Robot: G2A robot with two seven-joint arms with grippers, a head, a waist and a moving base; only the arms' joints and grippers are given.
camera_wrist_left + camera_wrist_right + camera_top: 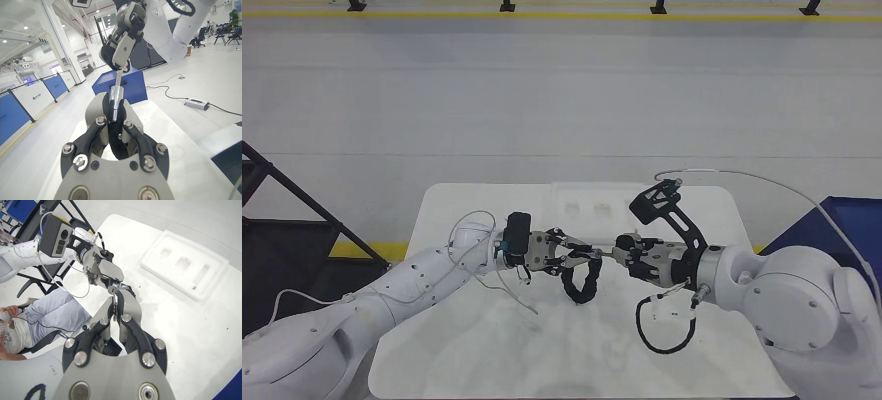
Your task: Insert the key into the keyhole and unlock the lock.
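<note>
Operator: State of left gripper (112, 103)?
Recorder: Closed on lock (115, 94), fingers pinching its chrome barrel from both sides; the end with the keyhole (112, 291) points away from the wrist. Black cable loop (579, 296) hangs from the lock.
Operator: And right gripper (115, 298)?
Recorder: Nearly shut, pads clamping key (114, 311) by its head. Blade runs straight to the lock, tip seated in the keyhole; most of the blade shows outside. Turned or not: cannot tell.
Operator: Around the lock?
Recorder: Lock held in the air above the table (170, 332), over its middle. White foam tray (185, 264) lies on the table beyond the lock, well apart from it, on the side away from the robot.
</note>
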